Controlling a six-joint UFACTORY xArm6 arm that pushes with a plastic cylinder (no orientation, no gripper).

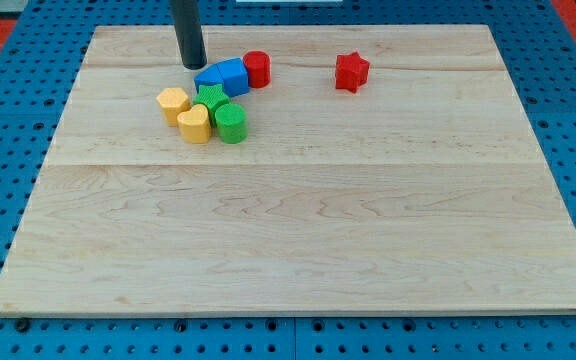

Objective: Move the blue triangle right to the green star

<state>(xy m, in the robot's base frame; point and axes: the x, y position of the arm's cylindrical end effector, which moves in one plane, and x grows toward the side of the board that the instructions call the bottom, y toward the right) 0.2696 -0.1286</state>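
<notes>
My tip rests on the board near the view's top, just up and left of a blue mass. The mass looks like a low blue triangle on the left pressed against a taller blue block on the right; their seam is hard to make out. The green star lies directly below the blue triangle and touches it. My tip is close to the triangle's upper left edge; I cannot tell whether it touches.
A red cylinder touches the taller blue block's right side. A yellow hexagon, a yellow heart and a green cylinder crowd around the green star. A red star sits alone to the right. The wooden board lies on blue pegboard.
</notes>
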